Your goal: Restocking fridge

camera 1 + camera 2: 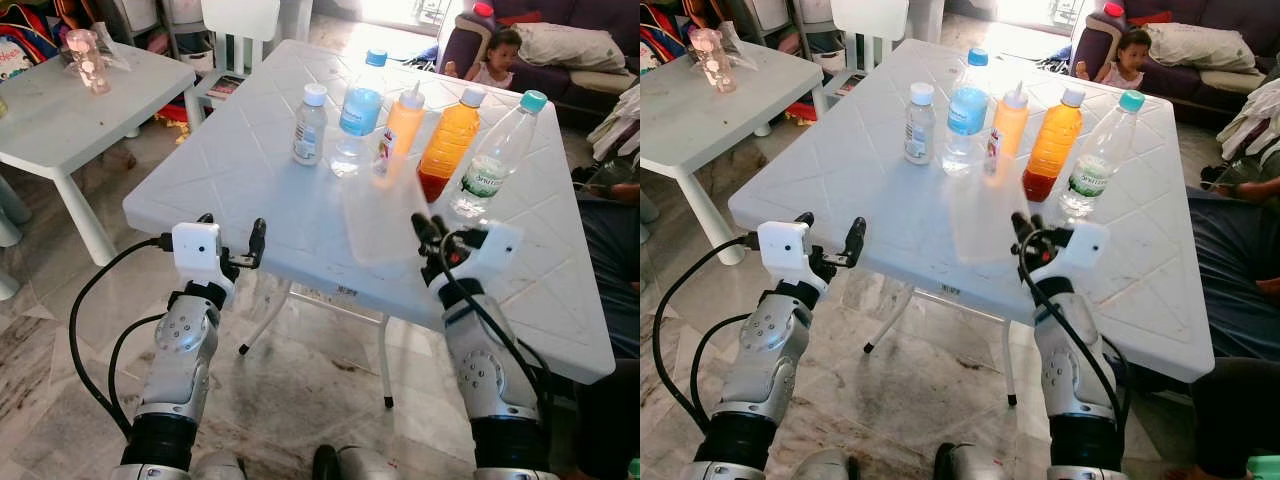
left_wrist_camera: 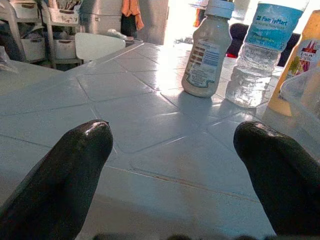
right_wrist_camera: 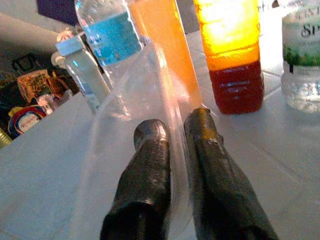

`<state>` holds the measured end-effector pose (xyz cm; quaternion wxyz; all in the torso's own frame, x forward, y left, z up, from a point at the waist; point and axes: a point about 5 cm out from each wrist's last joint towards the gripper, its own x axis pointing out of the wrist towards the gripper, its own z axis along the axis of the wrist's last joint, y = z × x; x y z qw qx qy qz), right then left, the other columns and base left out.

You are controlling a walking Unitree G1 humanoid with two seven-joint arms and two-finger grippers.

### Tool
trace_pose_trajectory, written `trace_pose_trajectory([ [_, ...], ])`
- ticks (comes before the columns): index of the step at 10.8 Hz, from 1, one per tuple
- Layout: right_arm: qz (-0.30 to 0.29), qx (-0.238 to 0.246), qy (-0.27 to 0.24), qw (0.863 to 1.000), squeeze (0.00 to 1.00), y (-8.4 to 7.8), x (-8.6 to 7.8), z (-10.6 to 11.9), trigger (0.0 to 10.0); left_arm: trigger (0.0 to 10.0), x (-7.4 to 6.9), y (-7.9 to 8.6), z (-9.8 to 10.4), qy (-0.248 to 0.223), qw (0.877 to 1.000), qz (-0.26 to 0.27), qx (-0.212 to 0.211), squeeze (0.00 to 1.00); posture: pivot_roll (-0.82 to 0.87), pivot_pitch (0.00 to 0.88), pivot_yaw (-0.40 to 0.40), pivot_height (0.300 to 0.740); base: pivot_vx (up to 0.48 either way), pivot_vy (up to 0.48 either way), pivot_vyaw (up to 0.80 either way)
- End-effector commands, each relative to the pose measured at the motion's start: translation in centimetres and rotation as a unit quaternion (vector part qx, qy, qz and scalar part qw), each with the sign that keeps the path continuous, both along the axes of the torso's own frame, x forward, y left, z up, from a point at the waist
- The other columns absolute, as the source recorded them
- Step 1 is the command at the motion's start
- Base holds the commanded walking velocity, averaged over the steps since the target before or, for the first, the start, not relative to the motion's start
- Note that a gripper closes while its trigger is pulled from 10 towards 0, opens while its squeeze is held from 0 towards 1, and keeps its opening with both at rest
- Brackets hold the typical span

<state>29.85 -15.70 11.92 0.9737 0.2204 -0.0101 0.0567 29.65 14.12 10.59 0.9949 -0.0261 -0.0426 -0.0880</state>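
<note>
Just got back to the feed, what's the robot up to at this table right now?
The right gripper has its jaws pinched on the rim of a clear plastic container on the white table, in front of a row of five bottles. The left gripper hovers open at the table's near edge, holding nothing.

Head stereo pair looks down from above; two wrist cameras look low along the fingers.

Both eye views face forward and down over the white plastic folding table (image 1: 250,170), sharing its row of bottles at the far side and both silver arms at the near edge. The left wrist camera sits close to the tabletop, facing the small white-capped milky bottle (image 2: 207,50). The right wrist camera, very near, faces the tall orange juice bottle with dark red base (image 3: 232,55), shared with the eye views (image 1: 450,145).
</note>
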Motion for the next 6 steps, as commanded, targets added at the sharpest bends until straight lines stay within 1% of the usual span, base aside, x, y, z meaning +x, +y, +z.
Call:
trace_pose_trajectory([
  [1, -0.006, -0.01, 0.003, 1.0, 0.0, -0.4, -0.1, 0.0, 0.0, 10.0, 0.2, 0.1, -0.1, 0.006, 1.0, 0.006, 0.01, 0.0, 0.08, 0.059, -0.069, 0.74, 0.0, 0.0, 0.0],
  [2, -0.006, -0.01, 0.003, 1.0, 0.0, -0.4, -0.1, -0.1, 0.0, 10.0, 0.2, 0.3, -0.2, 0.01, 1.0, 0.012, 0.012, 0.0, 0.08, 0.059, -0.069, 0.74, 0.0, 0.0, 0.0],
  [3, -0.003, -0.02, 0.003, 1.0, 0.0, -0.4, -0.2, -0.1, 0.0, 10.0, -0.1, 1.1, -0.8, 0.023, 0.999, 0.026, 0.017, 0.0, 0.08, 0.06, -0.069, 0.74, 0.0, 0.0, 0.0],
  [4, 0.012, -0.043, -0.002, 0.999, 0.0, -0.1, -0.4, -0.1, 0.2, 10.0, -0.7, 2.0, -1.5, 0.037, 0.998, 0.041, 0.018, 0.0, 0.08, 0.057, -0.071, 0.74, 0.0, 0.0, 0.0],
  [5, 0.015, -0.047, -0.001, 0.999, 0.0, 0.0, -0.4, -0.2, 0.0, 10.0, -0.8, 2.1, -1.7, 0.041, 0.998, 0.044, 0.017, 0.0, 0.08, 0.056, -0.071, 0.74, 0.0, 0.0, 0.0],
  [6, 0.022, -0.058, -0.001, 0.998, 0.0, 0.2, -0.5, -0.3, 7.3, 10.0, -0.9, 2.1, -1.9, 0.045, 0.998, 0.047, 0.013, 0.0, 0.08, 0.053, -0.072, 0.74, 0.0, 0.0, 0.0],
])
